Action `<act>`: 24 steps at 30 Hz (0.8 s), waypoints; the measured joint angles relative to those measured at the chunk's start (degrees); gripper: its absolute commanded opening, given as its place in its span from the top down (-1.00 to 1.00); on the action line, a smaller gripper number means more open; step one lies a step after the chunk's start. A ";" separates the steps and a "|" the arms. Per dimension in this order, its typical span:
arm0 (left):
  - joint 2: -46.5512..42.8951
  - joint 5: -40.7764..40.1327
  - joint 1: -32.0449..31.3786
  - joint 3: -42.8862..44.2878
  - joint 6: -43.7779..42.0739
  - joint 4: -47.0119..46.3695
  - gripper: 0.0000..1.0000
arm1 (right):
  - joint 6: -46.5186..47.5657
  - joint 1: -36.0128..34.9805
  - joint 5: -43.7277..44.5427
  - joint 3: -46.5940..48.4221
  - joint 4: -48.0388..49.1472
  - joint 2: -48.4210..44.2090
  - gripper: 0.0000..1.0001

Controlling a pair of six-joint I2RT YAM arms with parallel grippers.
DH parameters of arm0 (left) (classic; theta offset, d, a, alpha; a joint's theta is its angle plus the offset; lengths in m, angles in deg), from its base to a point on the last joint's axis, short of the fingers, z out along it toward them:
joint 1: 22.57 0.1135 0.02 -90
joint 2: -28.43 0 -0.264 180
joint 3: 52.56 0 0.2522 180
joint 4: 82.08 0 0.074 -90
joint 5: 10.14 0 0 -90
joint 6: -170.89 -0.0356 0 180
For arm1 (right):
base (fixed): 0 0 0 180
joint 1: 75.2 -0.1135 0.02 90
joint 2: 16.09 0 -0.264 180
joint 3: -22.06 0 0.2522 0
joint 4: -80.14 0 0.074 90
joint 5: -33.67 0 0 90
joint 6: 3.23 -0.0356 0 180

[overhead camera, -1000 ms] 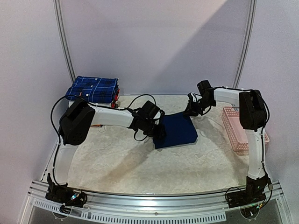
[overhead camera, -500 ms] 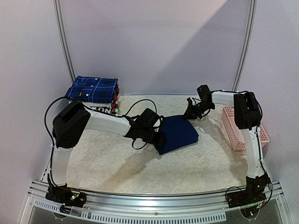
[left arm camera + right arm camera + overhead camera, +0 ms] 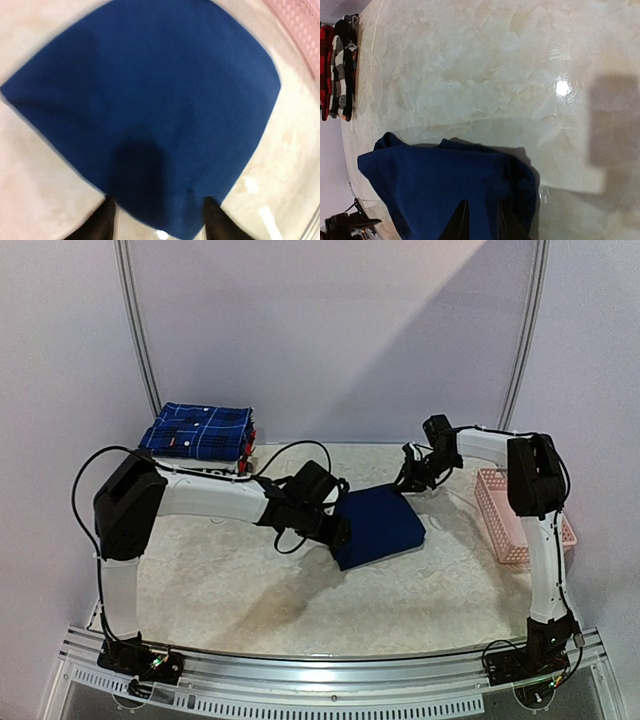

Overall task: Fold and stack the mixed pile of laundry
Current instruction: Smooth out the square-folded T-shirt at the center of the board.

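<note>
Since a second ago, an outward swing of the left arm's black elbow housing (image 3: 128, 508) toward the left edge of the table (image 3: 250, 590), and a wider spread of the left gripper (image 3: 157, 202). Over the same second, a change in the navy T-shirt (image 3: 385, 525): from a flat, squarish fold to a looser shape with a rounded right side.

In the middle of the table now, that T-shirt, plain navy side up, no print in view. At its near-left corner, the left gripper, low over the cloth, fingers (image 3: 102, 225) well apart on either side of the corner, clamped on nothing. At its far-right corner, the right gripper (image 3: 481, 206), tips close together with only a sliver of blue between them; no telling from any view whether pinching cloth or merely over it.

At the far-left corner of the table, the dark-blue plaid shirt (image 3: 200, 430), folded, on top of a stack of folded garments (image 3: 337, 65) in red, black and white. Well apart from both shirts, at the right edge, a pink lattice basket (image 3: 505, 520). Between T-shirt and plaid shirt, pale tabletop and the left forearm (image 3: 215, 495).
</note>
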 measured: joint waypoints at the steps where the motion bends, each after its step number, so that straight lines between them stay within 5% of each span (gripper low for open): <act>1: -0.70 -1.22 0.00 -0.07 -0.48 0.55 -0.56 | 0.02 -0.26 0.55 -0.52 -0.28 -1.16 0.53; 5: -7.06 -5.75 0.00 -1.97 -2.32 1.03 -0.99 | 0.20 -1.14 2.25 -4.20 -0.85 -7.72 0.46; 12: -15.87 -11.15 1.73 -11.26 -2.71 -1.99 -0.99 | -0.46 -4.50 4.37 -17.09 2.16 -21.38 0.44; 24: -14.64 -4.48 8.68 -15.67 -0.52 -9.01 -0.77 | -3.39 -8.70 8.48 -40.68 10.43 -31.80 0.54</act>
